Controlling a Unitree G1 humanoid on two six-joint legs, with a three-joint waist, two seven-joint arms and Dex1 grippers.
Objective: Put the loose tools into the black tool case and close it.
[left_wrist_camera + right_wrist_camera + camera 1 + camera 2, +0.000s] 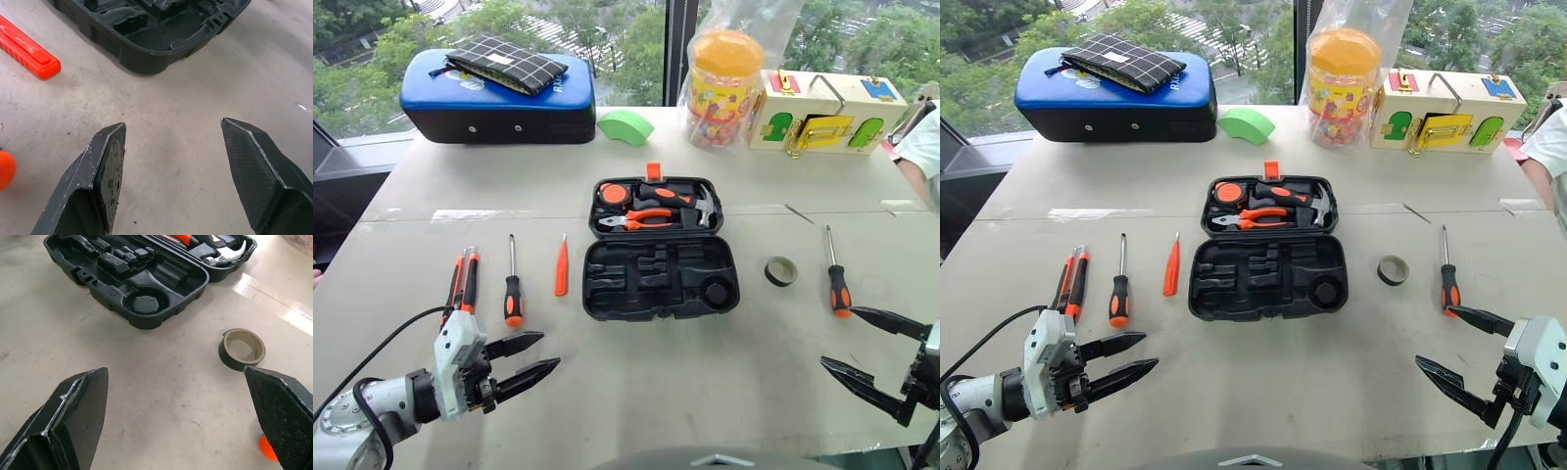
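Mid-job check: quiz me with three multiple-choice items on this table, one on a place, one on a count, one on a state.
1. Where does the tape ring lie?
A. inside the case
B. on the table right of the black tool case
C. on the blue-topped case

2. How many loose tools lie left of the case?
A. one
B. three
C. five

3. How is the case?
A. open
B. shut and clasped
C. standing on edge

Answers:
1 B, the ring sits on bare table between the case and the right-hand screwdriver.
2 B, the cutter, a black-and-orange screwdriver and the slim orange screwdriver.
3 A, both halves lie flat, recesses showing.
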